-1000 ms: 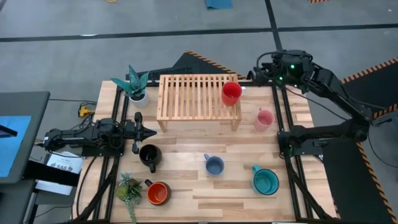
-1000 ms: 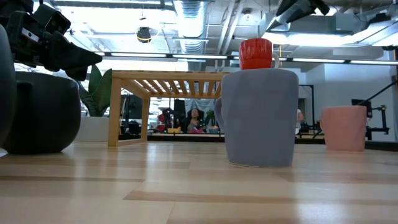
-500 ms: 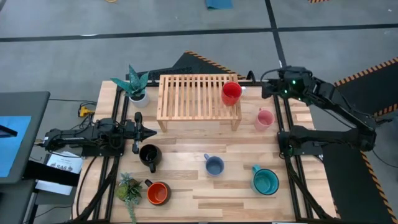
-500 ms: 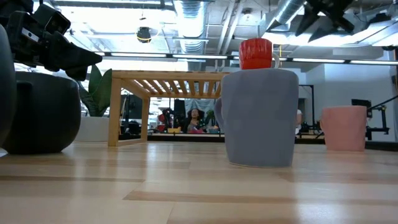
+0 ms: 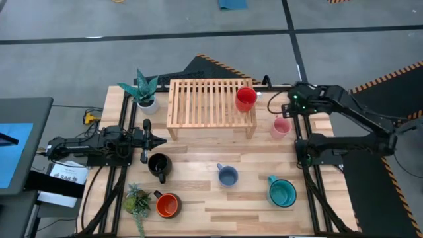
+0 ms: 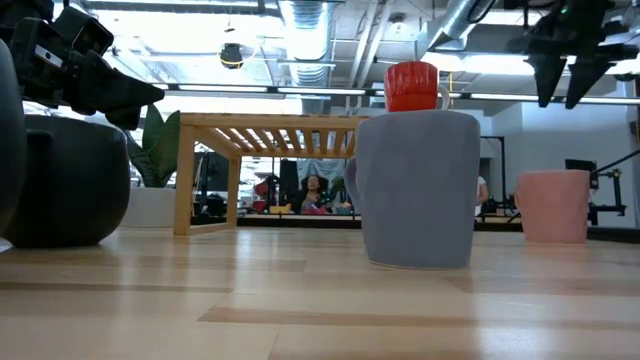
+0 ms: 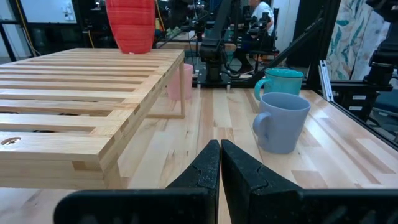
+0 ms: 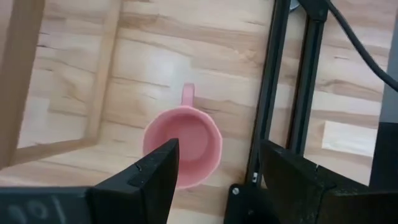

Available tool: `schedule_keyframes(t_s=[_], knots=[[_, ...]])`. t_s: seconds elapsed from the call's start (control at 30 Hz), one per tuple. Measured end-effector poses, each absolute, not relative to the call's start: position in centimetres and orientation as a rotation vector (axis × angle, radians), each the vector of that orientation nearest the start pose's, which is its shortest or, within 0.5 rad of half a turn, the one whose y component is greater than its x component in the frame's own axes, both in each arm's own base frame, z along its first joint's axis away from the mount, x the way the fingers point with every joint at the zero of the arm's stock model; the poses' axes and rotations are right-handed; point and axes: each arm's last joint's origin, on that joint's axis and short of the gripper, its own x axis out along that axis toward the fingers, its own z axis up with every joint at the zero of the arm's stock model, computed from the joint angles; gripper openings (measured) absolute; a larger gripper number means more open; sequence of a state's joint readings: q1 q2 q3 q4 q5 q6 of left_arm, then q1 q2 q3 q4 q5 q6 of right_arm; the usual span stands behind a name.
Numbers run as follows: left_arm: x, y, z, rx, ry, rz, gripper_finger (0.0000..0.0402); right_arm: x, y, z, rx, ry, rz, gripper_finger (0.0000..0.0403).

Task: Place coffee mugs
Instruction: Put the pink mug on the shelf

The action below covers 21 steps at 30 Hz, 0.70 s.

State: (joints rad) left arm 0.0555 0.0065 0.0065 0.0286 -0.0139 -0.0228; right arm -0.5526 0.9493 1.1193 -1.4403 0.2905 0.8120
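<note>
Mugs: six handled ceramic cups, rigid, glazed and likely slippery, breakable if dropped; a hold across the rim wall or at the handle seems safest.

High view: the red mug point(image 5: 246, 98) stands on the wooden rack point(image 5: 205, 99) at upper centre. The pink mug point(image 5: 281, 127) sits on the counter point(image 5: 198, 192) right of the rack, with the right claw point(image 5: 285, 111) directly above it. The black mug point(image 5: 158, 165), orange-lined mug point(image 5: 168, 205), blue-grey mug point(image 5: 227, 176) and teal mug point(image 5: 282, 193) occupy the lower half. The left claw point(image 5: 153, 140) rests at centre left, just above the black mug.

Low view: the right claw point(image 6: 565, 85), fingers parted and empty, hangs at upper right over the pink mug point(image 6: 552, 205) (clear air between them).

Left wrist view: the left claw point(image 7: 220, 165) is clenched on nothing at bottom centre; the blue-grey mug point(image 7: 283, 122) stands beyond it.

Right wrist view: the pink mug point(image 8: 184, 144) lies at centre frame, its handle pointing toward the upper edge, between the spread fingers point(image 8: 155, 171) of the right claw.
</note>
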Motion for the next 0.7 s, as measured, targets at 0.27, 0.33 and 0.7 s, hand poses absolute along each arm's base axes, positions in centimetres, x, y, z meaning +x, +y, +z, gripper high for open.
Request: schedule_keyframes(t_s=[0.27, 0.33, 0.7], knots=[[9.7, 0.6, 16.8, -0.022, -0.029, 0.069, 0.0000, 11.5, -8.1, 29.5, 0.847, 1.018, -1.201, 0.0249], [9.8, 0.6, 16.8, -0.022, -0.029, 0.069, 0.0000, 11.4, -8.2, 28.4, 0.874, 1.028, -1.194, 0.0249], [9.7, 0.6, 16.8, -0.022, -0.030, 0.069, 0.0000, 10.7, -9.6, 24.5, 0.961, 1.061, -1.202, 0.0249]])
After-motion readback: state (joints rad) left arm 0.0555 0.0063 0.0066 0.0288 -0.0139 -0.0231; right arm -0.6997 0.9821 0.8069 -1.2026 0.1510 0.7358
